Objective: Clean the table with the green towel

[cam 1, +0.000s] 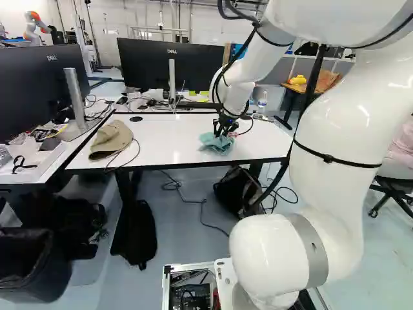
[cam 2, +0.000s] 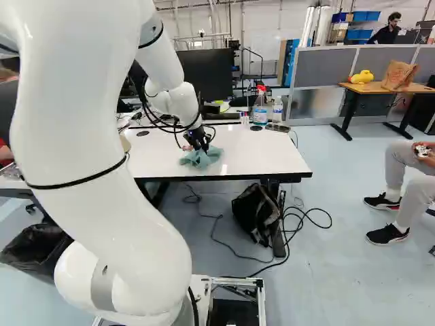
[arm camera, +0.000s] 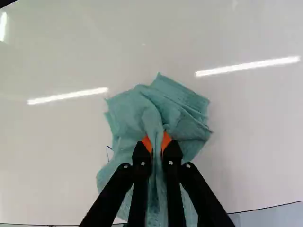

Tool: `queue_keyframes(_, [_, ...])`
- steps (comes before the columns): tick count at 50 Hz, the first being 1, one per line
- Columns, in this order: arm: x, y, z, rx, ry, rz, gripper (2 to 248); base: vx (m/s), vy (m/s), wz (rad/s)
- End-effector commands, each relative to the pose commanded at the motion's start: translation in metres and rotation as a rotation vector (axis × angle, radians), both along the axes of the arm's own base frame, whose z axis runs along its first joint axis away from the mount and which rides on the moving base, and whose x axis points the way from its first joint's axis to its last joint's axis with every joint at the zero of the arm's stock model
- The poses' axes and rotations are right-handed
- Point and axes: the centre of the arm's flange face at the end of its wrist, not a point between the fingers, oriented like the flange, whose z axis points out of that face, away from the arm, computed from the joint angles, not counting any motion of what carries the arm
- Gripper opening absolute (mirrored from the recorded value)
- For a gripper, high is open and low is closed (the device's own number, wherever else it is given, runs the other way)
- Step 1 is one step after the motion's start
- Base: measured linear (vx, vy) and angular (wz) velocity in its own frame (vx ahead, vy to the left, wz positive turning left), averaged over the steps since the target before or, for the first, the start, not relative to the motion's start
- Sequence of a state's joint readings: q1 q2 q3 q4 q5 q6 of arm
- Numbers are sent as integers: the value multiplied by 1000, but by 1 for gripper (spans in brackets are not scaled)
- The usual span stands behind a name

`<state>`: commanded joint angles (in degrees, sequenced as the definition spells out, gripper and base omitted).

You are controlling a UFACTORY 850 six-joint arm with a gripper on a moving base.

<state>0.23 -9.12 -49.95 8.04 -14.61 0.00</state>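
Green towel (cam 2: 196,160) pinched by the pincer (cam 2: 198,147) near the table's (cam 2: 272,155) near edge

The towel lies bunched on the glossy white top, just inside the near edge. In the left base view it sits right of the table's middle, well apart from the near left corner. The white arm (cam 1: 339,135) reaches over the table and down to it. In the wrist view, the pincer (arm camera: 158,149) squeezes an upright fold of the cloth from two sides, its orange pads (arm camera: 147,143) against the fabric. Rumpled layers spread out around and ahead of the fingertips. A thin dark thread (arm camera: 108,151) curls out beside the cloth, and bright strips of reflected light (arm camera: 248,66) cross the surface.

Toward the table's left edge lies a tan cap (cam 1: 111,139), with a thin cable (cam 1: 138,152) looping beside it. A dark round disc (cam 1: 135,119) lies near the far edge. Toward the far right corner, a spray bottle (cam 2: 259,110) with a red top stands next to a clear bottle (cam 2: 277,110). A monitor (cam 1: 145,64) rises beyond the far edge. Below the table, a black bag (cam 2: 257,214) rests on the floor near a table leg.
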Motion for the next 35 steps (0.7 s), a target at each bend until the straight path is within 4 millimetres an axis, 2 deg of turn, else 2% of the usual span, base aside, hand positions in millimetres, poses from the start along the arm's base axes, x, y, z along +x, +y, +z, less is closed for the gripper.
queue_keyframes(20, [0, 36, 0, 0, -1, 73, 41, 0, 0, 0])
queue_keyframes(35, [-16, 59, 0, 0, 3, 122, 41, 0, 0, 0])
